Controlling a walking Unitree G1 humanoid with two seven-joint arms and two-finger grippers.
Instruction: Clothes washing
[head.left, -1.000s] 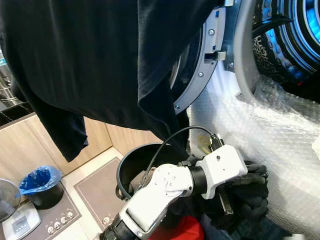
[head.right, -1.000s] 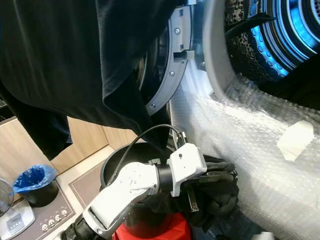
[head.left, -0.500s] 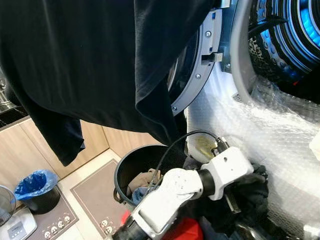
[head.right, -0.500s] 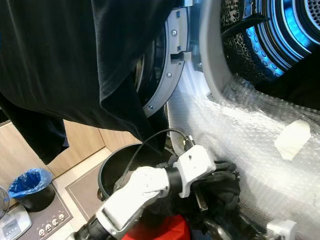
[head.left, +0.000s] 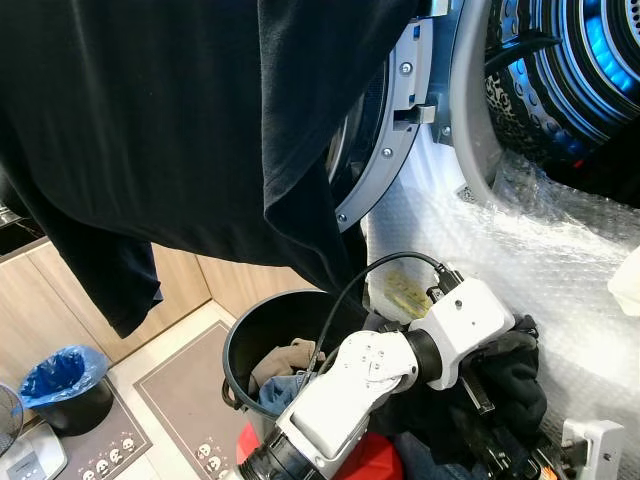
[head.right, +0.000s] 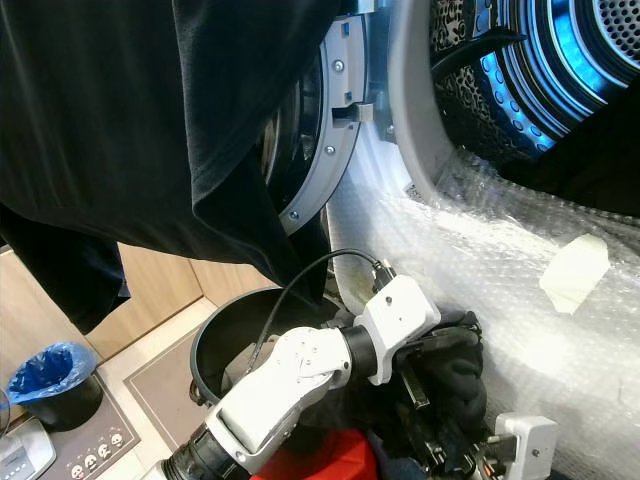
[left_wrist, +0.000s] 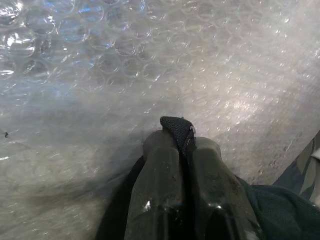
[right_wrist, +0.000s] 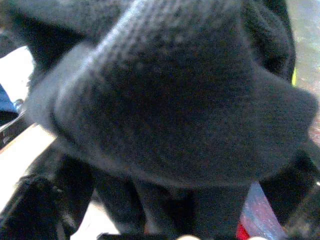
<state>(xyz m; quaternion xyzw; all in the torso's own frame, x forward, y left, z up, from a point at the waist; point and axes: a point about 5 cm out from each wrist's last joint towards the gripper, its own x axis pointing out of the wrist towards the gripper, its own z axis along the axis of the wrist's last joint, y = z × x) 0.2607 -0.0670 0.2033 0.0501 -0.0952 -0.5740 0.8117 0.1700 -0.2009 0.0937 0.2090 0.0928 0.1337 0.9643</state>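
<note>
Large black cloth garment: hangs across the upper part of the head views, one sleeve-like corner drooping lower at the robot's left, covering much of the round grey washing-machine door, which stands swung open. Washing machine drum: perforated metal, lit blue, open at upper right. Clear bubble wrap sheeting: covers the machine front below the drum opening; a pale patch of tape lies on it. Left white arm: reaches forward across the lower centre, a black cable looping over its wrist. Left gripper: in the left wrist view its two black fingers are pressed together with a small fold of dark knitted fabric pinched between the tips, set close against the bubble wrap. Bundle of dark clothing: bunched low in front of the machine, against the bubble wrap, at the end of the left arm. Right gripper: the right wrist view shows thick dark knitted cloth draped close over the lens; whether its fingers are open or closed cannot be told. Round black plastic bucket: stands on the floor below the door, holding tan and blue clothes. Small black bin with blue liner bag: on the floor at far left, well apart from the bucket.
</note>
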